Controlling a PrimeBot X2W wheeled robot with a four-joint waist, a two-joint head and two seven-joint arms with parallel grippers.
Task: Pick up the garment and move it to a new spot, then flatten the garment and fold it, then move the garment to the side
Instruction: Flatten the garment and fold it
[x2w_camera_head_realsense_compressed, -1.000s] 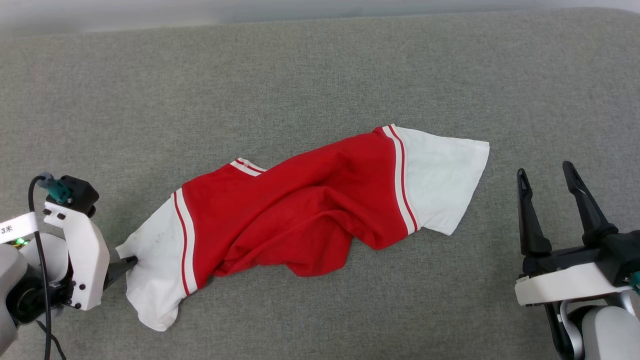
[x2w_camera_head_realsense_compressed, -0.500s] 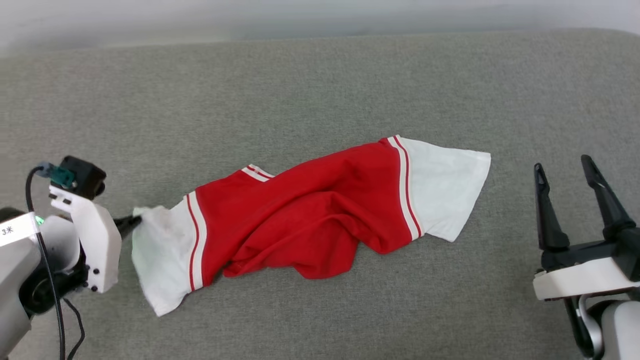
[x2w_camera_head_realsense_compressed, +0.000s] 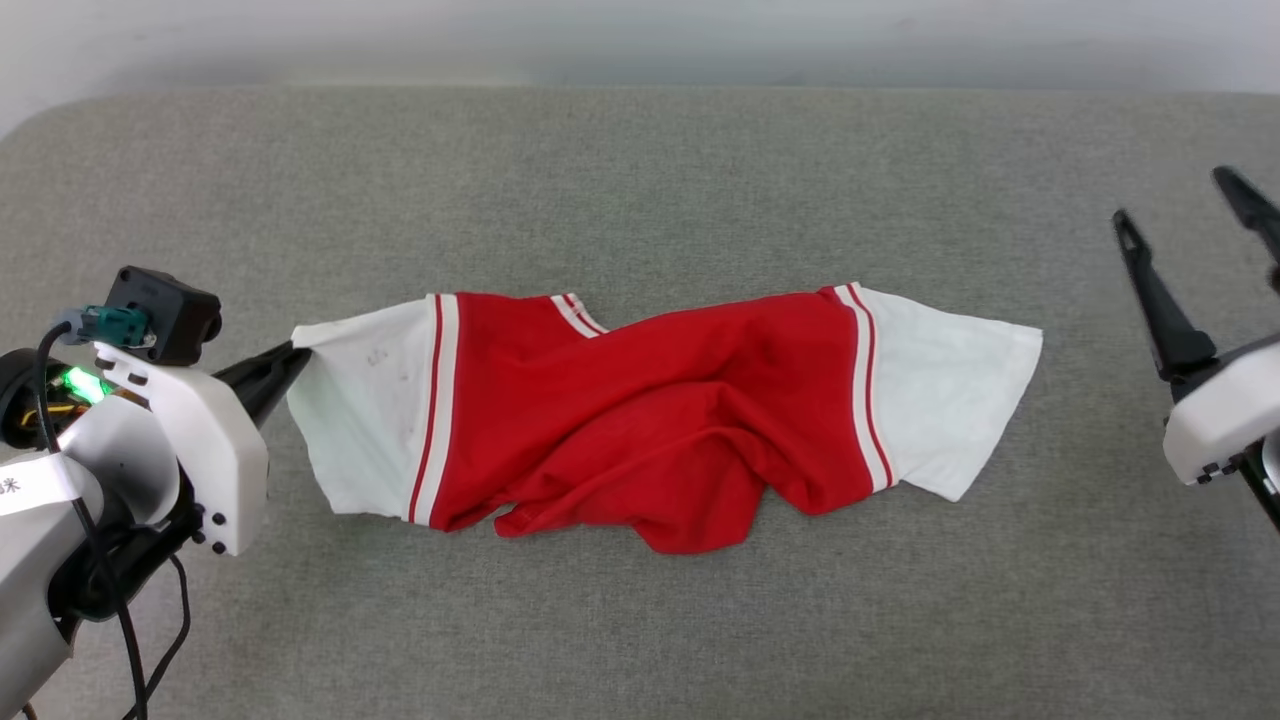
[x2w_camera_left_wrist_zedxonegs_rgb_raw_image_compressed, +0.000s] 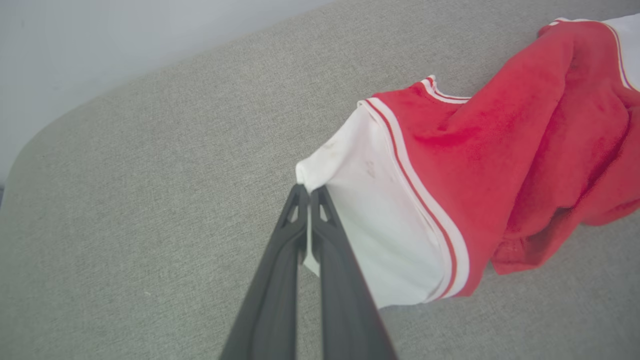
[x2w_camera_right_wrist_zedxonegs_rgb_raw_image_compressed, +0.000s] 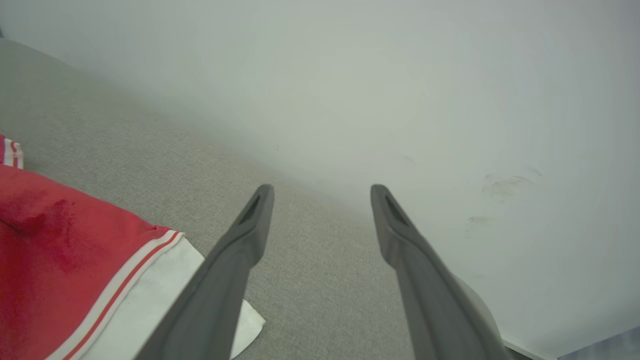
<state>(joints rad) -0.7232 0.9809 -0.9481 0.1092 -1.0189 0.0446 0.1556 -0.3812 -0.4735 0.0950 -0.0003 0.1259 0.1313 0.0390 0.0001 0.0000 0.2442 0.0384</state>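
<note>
Gripping the garment (x2w_camera_head_realsense_compressed: 700, 380) at one point only: left jaws shut on the upper outer corner of the white sleeve (x2w_camera_head_realsense_compressed: 365, 410) nearest them, with a thin sliver of cloth pinched between them in the left wrist view. Hard to tell from that view how deep the bite goes, or whether it catches both layers of the sleeve. Holding the right jaws wide open and empty, up by the right edge of the desk (x2w_camera_head_realsense_compressed: 640, 180), well apart from the far sleeve (x2w_camera_head_realsense_compressed: 950, 400).

Otherwise lying across the middle of the desk, stretched left to right from sleeve to sleeve, with the red body (x2w_camera_head_realsense_compressed: 620, 480) bunched and rolled under along its near edge.

Most likely to fail at the pinch. Taking the whole weight of the shirt on so small a corner looks risky: a probable slip on lifting the body or dragging it over the desk's rough cloth. Pulling sideways rather than upward would add friction to that load. Carrying by a single sleeve also invites twisting, with the red body roping up, the folds tightening, and the flattening made harder at the new spot. Worth bringing the right jaws onto the far sleeve before any big move, and closing them on cloth alone, not on the desk covering beneath.
</note>
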